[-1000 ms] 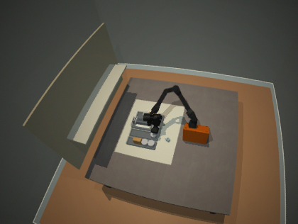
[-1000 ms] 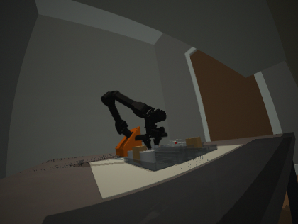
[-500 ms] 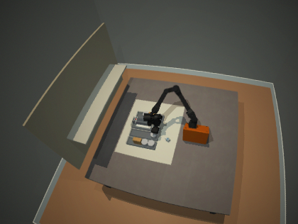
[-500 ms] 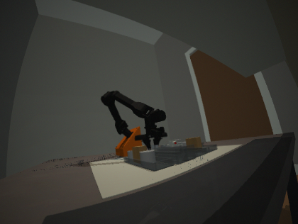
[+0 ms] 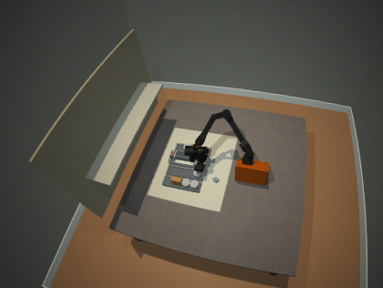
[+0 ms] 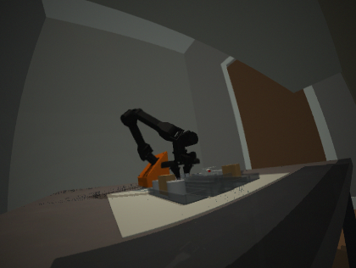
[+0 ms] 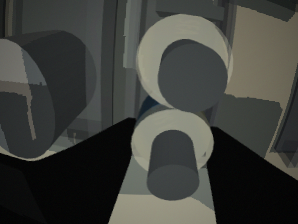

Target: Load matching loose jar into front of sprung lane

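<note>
My gripper (image 6: 182, 173) (image 7: 172, 130) is shut on a jar with a pale round top and a grey knob (image 7: 173, 167), one finger on each side. A second jar with a similar pale top and grey knob (image 7: 192, 77) is directly beyond it in the same lane. The two look touching or nearly so, with a dark blue patch at their sides. The lane wall (image 7: 117, 75) runs beside the far jar. The arm hides most of this lane in the top view. The pusher plate, the front stop and the held jar's bottom cannot be made out.
A large grey jar (image 7: 70, 85) stands to the left in the wrist view. In the top view, a tan block (image 5: 176, 180) and two white round jars (image 5: 185, 182) (image 5: 194, 184) stand in the nearest lane. A small pale blue object (image 5: 215, 180) lies on the cream mat (image 5: 210, 200).
</note>
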You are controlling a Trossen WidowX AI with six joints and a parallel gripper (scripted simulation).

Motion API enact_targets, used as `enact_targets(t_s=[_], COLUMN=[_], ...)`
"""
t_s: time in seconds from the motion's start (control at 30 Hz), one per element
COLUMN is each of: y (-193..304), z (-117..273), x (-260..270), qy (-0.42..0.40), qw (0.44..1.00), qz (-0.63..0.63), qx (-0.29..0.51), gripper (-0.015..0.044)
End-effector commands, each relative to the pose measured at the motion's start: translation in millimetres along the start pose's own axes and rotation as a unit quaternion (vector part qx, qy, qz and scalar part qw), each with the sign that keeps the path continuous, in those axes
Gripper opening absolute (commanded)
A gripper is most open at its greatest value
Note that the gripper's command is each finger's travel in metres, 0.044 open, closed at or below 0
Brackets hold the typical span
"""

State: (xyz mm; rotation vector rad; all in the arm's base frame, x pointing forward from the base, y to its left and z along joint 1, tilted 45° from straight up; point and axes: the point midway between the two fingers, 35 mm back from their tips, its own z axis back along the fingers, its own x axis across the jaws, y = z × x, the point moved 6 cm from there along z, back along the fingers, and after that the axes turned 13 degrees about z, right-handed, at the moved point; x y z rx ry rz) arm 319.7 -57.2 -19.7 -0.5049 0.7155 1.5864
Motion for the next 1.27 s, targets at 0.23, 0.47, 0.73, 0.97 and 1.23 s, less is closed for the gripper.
enact_targets(t_s=[0.23, 0.47, 0.73, 0.97, 1.23], y=[0, 0, 0, 13, 39], z=[0, 5, 20, 21, 21], x=[0, 0, 1, 5, 11], qy=[0.001, 0.001, 0.001, 0.001, 0.000], qw=[1.000, 1.000, 1.000, 1.000, 1.000], qz=[-0.002, -0.002, -0.002, -0.002, -0.001], qx=[0.000, 0.000, 0.000, 0.000, 0.001], gripper=[0.0236, 0.0272, 0.0272, 0.0272, 0.0272])
